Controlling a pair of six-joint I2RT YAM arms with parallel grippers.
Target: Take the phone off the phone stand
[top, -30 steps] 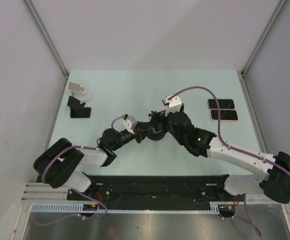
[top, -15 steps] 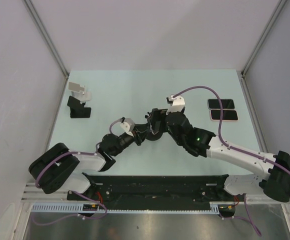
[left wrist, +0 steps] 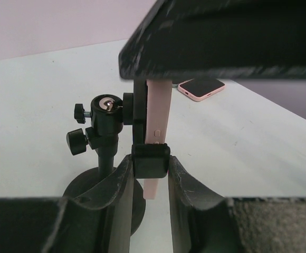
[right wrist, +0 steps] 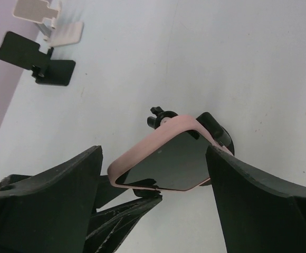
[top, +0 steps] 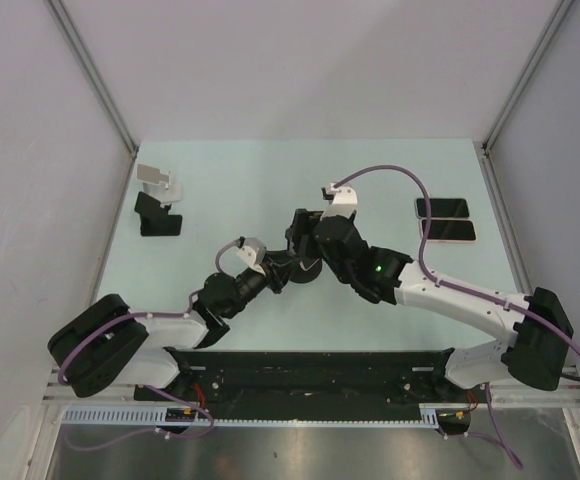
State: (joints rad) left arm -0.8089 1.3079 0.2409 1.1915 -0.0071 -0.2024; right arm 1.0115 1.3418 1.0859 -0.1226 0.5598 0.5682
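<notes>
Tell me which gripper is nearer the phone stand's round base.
Left. The left gripper clamps the stand's lower cradle just above the base; the right gripper straddles the pink phone higher up, without touching it.

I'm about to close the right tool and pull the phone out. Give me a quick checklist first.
1. Left tool bracing the phone stand: ok, shut on its lower clamp.
2. Right tool straddling the phone: ok, one finger on each side.
3. Right tool gripping the phone: not ok, jaws open with gaps on both sides.
4. Phone seated upright in the stand: ok.
5. How tightly the stand grips the phone: cannot tell.
</notes>
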